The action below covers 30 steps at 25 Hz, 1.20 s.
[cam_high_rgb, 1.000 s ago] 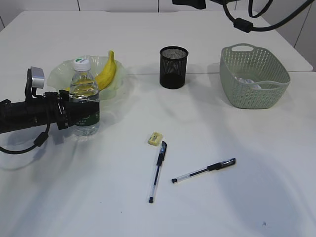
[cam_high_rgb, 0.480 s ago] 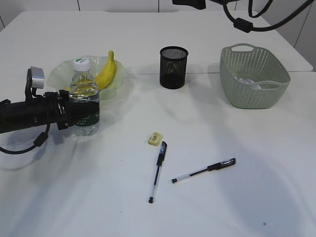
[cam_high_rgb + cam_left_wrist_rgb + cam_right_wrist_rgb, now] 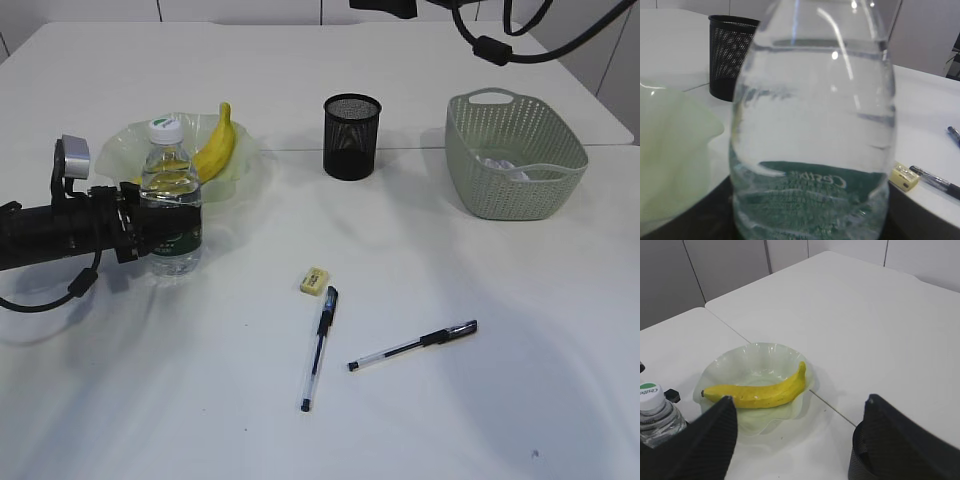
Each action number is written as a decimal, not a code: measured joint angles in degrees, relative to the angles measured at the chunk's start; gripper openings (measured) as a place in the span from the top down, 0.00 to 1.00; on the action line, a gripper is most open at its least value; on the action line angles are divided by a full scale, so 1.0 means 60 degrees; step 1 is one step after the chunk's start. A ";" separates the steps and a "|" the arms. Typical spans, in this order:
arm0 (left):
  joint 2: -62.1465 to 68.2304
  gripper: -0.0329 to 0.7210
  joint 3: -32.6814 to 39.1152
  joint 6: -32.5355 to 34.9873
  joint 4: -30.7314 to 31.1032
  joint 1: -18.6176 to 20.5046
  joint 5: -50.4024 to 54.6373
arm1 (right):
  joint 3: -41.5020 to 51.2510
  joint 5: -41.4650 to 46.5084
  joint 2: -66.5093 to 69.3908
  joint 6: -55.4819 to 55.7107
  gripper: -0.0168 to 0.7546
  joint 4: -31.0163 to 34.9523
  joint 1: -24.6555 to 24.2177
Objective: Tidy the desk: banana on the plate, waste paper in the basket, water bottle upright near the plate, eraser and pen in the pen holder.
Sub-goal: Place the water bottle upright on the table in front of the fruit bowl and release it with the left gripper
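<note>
The water bottle (image 3: 171, 200) stands upright on the desk (image 3: 300, 440), just in front of the pale green plate (image 3: 120, 150). My left gripper (image 3: 150, 233) reaches in from the left and is shut on the bottle's labelled body (image 3: 812, 125). The banana (image 3: 216, 146) lies in the plate. The eraser (image 3: 314, 280) and two pens (image 3: 319, 348) (image 3: 414, 345) lie on the desk. The pen holder (image 3: 352, 136) stands behind them. Crumpled waste paper (image 3: 503, 166) sits in the basket (image 3: 515, 190). My right gripper (image 3: 797, 440) hangs open above the desk, with the plate (image 3: 730, 365) and banana (image 3: 760, 392) beyond it.
The pen holder's rim (image 3: 856, 460) shows behind my right gripper's right finger. A seam between two tabletops (image 3: 830, 407) runs past the plate. A black cable (image 3: 500, 45) and arm parts hang at the top right of the exterior view.
</note>
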 joint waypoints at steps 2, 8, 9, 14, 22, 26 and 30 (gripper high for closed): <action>0.0000 0.45 0.0000 0.0000 0.0000 0.0000 0.0000 | 0.0000 0.0000 0.0000 0.0000 0.22 0.0000 0.0000; 0.0000 0.45 0.0000 0.0000 -0.0149 0.0000 0.0016 | 0.0000 -0.0017 0.0000 0.0000 0.22 0.0000 0.0000; 0.0000 0.45 0.0000 0.0000 -0.0197 0.0000 0.0016 | 0.0000 -0.0017 0.0000 0.0000 0.22 0.0000 0.0000; 0.0021 0.45 0.0000 0.0000 -0.0257 0.0000 0.0016 | 0.0000 -0.0017 0.0000 0.0000 0.22 0.0000 0.0000; 0.0025 0.42 0.0000 0.0000 -0.0257 0.0000 0.0016 | 0.0000 -0.0100 0.0000 0.0000 0.22 0.0000 0.0000; 0.0041 0.39 0.0000 0.0000 -0.0257 0.0000 0.0016 | 0.0000 -0.0229 0.0000 0.0000 0.22 0.0000 0.0000; 0.0094 0.36 0.0000 0.0000 -0.0257 0.0000 -0.0001 | 0.0000 -0.0306 0.0000 0.0000 0.22 0.0000 0.0000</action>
